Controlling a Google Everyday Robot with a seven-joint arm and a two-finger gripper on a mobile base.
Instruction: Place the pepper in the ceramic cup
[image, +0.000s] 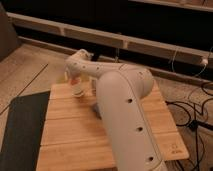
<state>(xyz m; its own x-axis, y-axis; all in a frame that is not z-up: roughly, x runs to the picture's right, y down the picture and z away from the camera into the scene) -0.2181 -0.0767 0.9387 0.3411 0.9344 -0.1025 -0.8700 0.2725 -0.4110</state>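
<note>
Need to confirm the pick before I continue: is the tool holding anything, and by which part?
Cannot be told. The tool sits at the wooden table's far left corner, mostly hidden by the arm; an orange spot there may be the pepper.

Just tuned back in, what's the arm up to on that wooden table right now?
The robot's white arm is stretched across the wooden table, with the gripper at the far left corner. A bit of orange-red there looks like the pepper, right at the gripper, above a pale object that may be the ceramic cup. The arm hides much of that spot, so whether the pepper is in yet is unclear.
</note>
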